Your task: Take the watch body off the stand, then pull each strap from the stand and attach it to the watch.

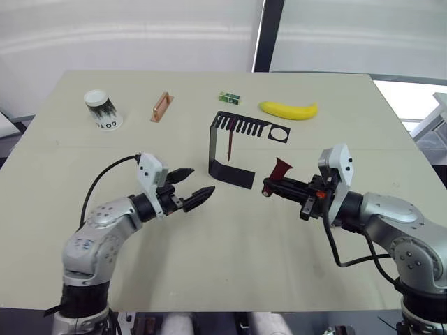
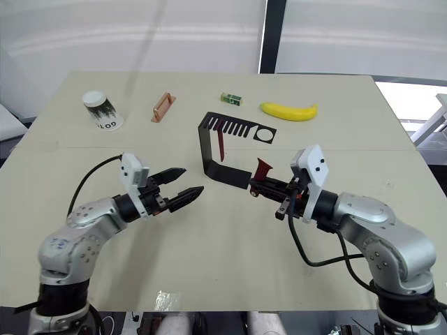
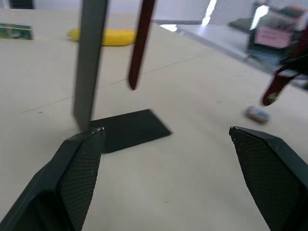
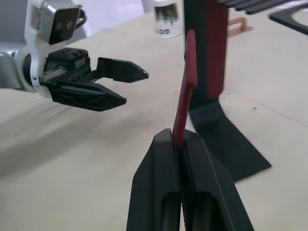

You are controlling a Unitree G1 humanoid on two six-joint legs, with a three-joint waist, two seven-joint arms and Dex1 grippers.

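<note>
Left gripper (image 1: pixel 190 187) jaws wide, empty, just left of the stand (image 1: pixel 230 171). One strap (image 1: pixel 230 144) hangs from the stand's slotted top. Right gripper (image 1: pixel 268 187) pinches the other strap (image 1: pixel 281 168) beside the stand's base.

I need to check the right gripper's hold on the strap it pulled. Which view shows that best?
The right wrist view: the held strap rises from between the shut fingers of the right gripper. Both eye views show it sideways, small, near the stand. The left wrist view catches one blurred end.
</note>
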